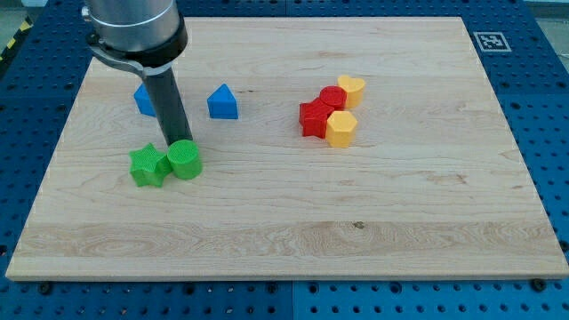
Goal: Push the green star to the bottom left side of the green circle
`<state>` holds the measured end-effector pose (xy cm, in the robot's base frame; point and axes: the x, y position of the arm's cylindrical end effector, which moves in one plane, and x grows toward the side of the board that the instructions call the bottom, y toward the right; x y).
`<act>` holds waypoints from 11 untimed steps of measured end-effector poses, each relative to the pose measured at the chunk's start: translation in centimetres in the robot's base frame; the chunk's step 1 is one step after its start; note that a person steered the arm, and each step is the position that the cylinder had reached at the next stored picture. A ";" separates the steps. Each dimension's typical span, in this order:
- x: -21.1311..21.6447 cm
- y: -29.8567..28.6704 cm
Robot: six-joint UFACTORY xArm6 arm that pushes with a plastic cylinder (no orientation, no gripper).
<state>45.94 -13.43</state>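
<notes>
**Star sits left of the circle, tip just behind the pair**

Taking the green circle [185, 160] as the landmark: nearest the view's bottom, the desk [293, 240] shows only bare wood below it. The green star [148, 166] lies directly to the view's left of the circle, touching it or nearly so, and only slightly lower. So the star is on the correct side already, but I judge it beside the circle, not yet at its bottom left.

The end effector is a plain dark rod with nothing to open or close; it grips nothing and can only push. My tip [178, 142] stands just above the circle toward the view's top, at the seam between circle and star, touching or almost touching the circle's upper edge.

The relation that matters: the star lies down and to the left of my tip. A push toward the view's bottom from the star's upper side would probably carry it lower, though the circle is close enough to be nudged as well.

Farther off, up-left of the circle, a blue block [143, 100] is partly hidden by the rod; up-right is a blue triangle [222, 103]. Well to the right sit a red star [313, 119], a red block [333, 98], a yellow hexagon [341, 129] and a yellow heart [353, 88], clustered together.
</notes>
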 end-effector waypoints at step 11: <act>5.5 -0.4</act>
